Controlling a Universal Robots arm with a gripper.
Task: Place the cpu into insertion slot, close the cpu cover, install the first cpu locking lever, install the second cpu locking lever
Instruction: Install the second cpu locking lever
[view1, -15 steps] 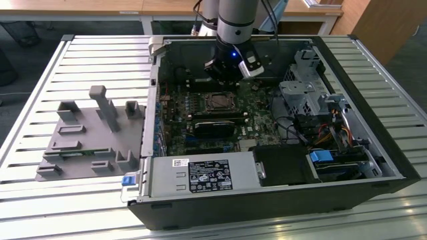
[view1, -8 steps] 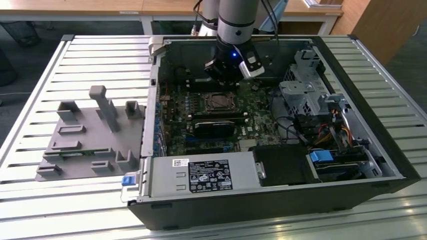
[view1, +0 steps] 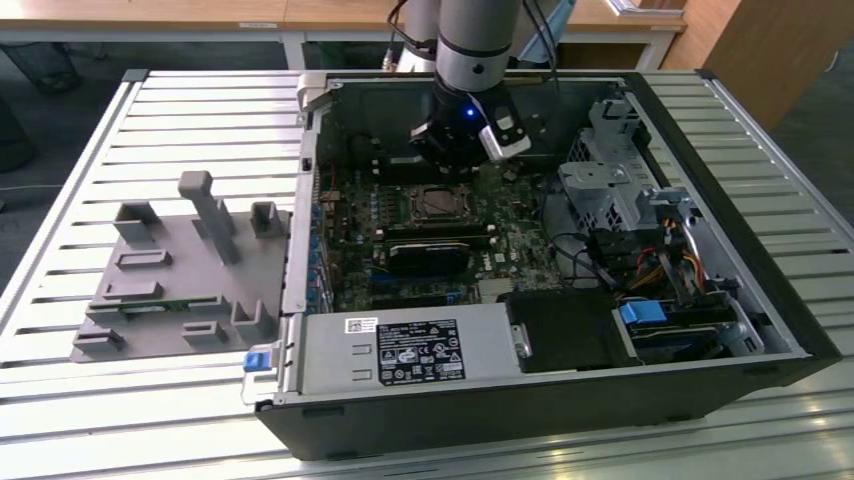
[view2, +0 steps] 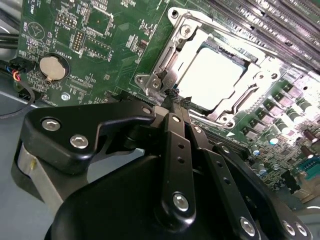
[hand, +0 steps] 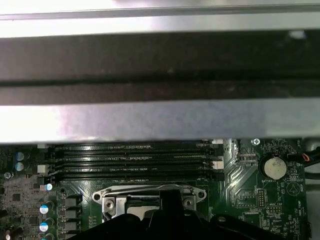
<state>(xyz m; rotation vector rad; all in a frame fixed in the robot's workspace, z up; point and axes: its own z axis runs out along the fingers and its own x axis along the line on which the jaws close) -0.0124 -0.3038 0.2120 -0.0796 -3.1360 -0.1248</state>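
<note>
Hovering over socket, we see gripper (view2: 172, 97) fingers together, holding nothing.
cpu (view2: 212, 75) sits in slot (view2: 227, 120) mid-motherboard, cover (view2: 170, 60) down around it. We judge the chip light, stiff, fragile: hold by edges only. Thin lever by the fingertips looks springy. RAM slots (hand: 135, 160) and coin cell (view2: 52, 67) crowd close by.

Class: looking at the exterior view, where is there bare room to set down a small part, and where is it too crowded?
Free: the slatted table in front of the grey fixture, and its strip behind it. Crowded: inside the computer case, where the hand hangs by the cpu cover.
</note>
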